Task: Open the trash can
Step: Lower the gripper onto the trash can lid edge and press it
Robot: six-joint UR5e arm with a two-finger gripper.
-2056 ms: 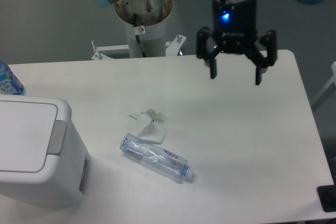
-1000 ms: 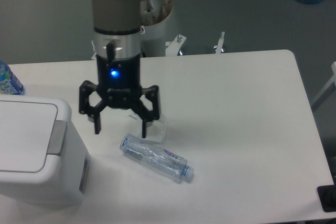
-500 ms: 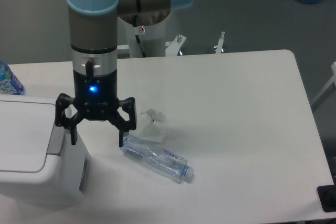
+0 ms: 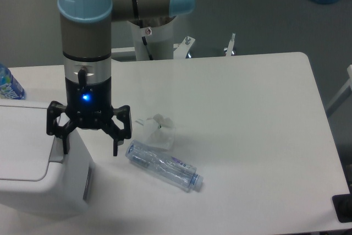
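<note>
- My two-finger black gripper (image 4: 90,150) is hanging over the right edge of the big boxy white plastic trash can (image 4: 41,166) — jaws spread wide, nothing held between them.
- The can sits at the front-left corner of the white desk (image 4: 247,119), partly cut off by the left edge of the view. Flat lid looks down and closed.
- One finger (image 4: 65,140) comes down right about where the grey push-button strip sits on the lid's right edge; I can't tell if it's actually touching. The other finger (image 4: 116,146) hangs past the can's side, over bare desk.
- Grey slot (image 4: 87,181) on the can's right wall is in plain sight.
- Just right of the gripper: a crushed clear plastic bottle (image 4: 163,165) lying on its side, and a crumpled white tissue (image 4: 158,133) touching it from behind.
- A blue-labelled bottle (image 4: 8,85) peeks in at the far left — behind the can.
</note>
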